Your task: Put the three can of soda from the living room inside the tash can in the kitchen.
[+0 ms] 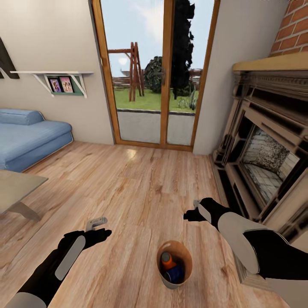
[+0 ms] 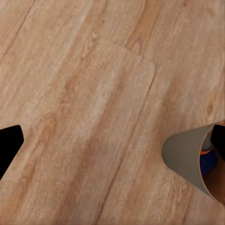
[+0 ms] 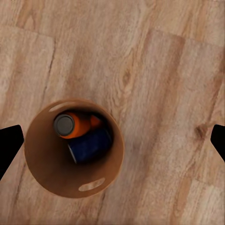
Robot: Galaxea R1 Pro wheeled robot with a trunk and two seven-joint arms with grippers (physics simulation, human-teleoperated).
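Cans (image 3: 82,136) sit inside the bin (image 1: 187,260), and the bin stands on the wood floor (image 1: 137,188) just in front of me, between my two arms. Looking down from my right wrist, I see an orange can (image 3: 70,125) with a silver top and a dark blue can (image 3: 90,145) beside it, touching. A bit more orange peeks out behind the first one. That may be the third can, but I cannot tell for sure.

My left pincer (image 1: 97,226) hangs over the bare floor, near the bin, which pokes in at the edge of the left wrist view (image 2: 187,157). It holds nothing, and its dark tips sit far apart, so it is wide. My right pincer (image 1: 192,213) hangs right above the bin and it is wide and holds nothing too.

The room around me has a blue sofa (image 1: 30,137), glass doors (image 1: 156,77) to a garden, a brick fireplace (image 1: 265,158) and the corner of a table (image 1: 17,188). So I think this is the living room, not the kitchen.

So some work looks done: the cans I can see are in the bin. What may be left is to check for the third can and get the bin to the kitchen.
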